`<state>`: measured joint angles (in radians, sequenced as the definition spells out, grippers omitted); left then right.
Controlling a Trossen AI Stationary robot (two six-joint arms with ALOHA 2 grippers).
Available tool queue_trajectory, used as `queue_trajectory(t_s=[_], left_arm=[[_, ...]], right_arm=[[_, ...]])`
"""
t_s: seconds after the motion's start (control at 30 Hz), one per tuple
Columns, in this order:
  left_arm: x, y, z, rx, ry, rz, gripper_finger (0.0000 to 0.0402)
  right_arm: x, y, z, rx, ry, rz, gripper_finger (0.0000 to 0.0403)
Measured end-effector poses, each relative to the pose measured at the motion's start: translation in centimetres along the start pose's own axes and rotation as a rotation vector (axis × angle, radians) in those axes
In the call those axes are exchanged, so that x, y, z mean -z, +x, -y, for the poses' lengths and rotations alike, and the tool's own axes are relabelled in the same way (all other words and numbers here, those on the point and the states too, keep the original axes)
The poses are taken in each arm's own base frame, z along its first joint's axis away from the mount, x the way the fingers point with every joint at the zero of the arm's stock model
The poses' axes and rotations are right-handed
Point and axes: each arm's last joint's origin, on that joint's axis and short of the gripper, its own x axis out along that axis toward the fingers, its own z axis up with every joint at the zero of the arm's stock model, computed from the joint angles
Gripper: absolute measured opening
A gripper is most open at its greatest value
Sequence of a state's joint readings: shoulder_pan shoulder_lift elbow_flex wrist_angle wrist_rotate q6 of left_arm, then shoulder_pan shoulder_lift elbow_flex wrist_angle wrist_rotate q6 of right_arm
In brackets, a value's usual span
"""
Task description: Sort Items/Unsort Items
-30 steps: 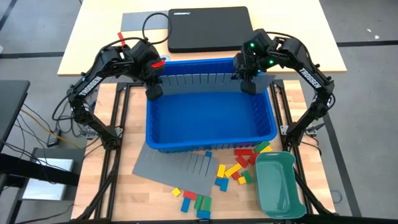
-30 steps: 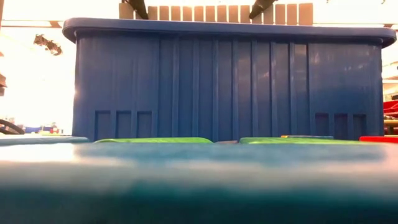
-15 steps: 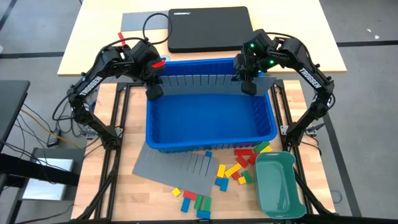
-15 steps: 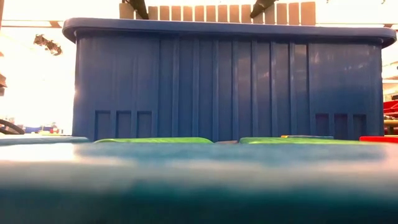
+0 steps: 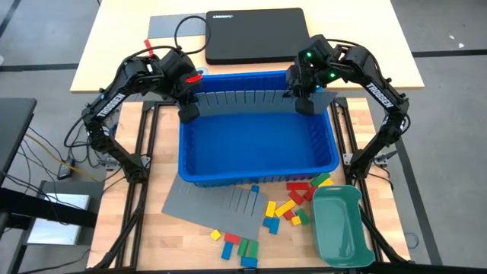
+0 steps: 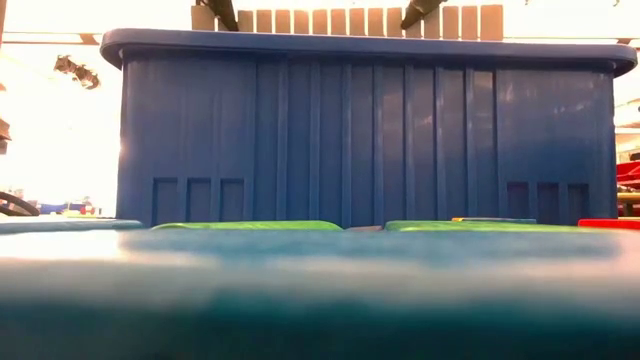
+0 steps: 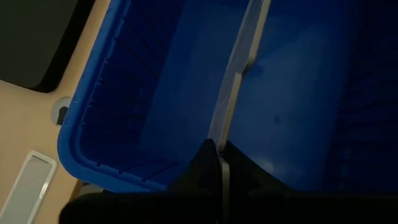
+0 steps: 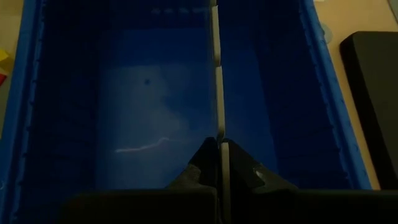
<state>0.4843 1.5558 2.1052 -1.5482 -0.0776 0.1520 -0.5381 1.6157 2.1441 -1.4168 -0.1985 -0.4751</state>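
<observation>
Both the left end effector [image 5: 188, 111] and right end effector [image 5: 303, 104] clamp a grey divider [image 5: 251, 99] above the empty blue bin [image 5: 259, 173]; the blocks [image 5: 283, 211] lie unsorted, close together.

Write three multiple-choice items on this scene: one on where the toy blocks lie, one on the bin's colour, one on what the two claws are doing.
1. Where do the toy blocks lie?
A. In the bin
B. On the table in front of the bin
C. On the laptop

2. What colour is the bin?
A. Blue
B. Red
C. Yellow

3. What are the claws doing?
A. Both hang open
B. Each is shut on an end of the upright grey divider
C. Each holds a block

Answers: 1 B, they are scattered beside the green tray; 2 A, its walls are blue; 3 B, the left claw and right claw pinch the sheet's edge in both wrist views.
</observation>
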Motion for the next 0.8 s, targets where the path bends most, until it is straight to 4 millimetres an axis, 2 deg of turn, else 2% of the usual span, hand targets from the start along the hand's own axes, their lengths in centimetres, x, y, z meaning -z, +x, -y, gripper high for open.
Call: queue_trajectory(t_s=[0.67, 0.8], left_arm=[[-0.01, 0.01, 0.0, 0.002, 0.0, 0.001, 0.0001], [0.0, 0.04, 0.01, 0.002, 0.0, 0.0, 0.0001]], right_arm=[[0.14, 0.0, -0.1, -0.015, 0.01, -0.011, 0.0], [0.31, 0.51, -0.07, -0.023, 0.01, -0.028, 0.0]])
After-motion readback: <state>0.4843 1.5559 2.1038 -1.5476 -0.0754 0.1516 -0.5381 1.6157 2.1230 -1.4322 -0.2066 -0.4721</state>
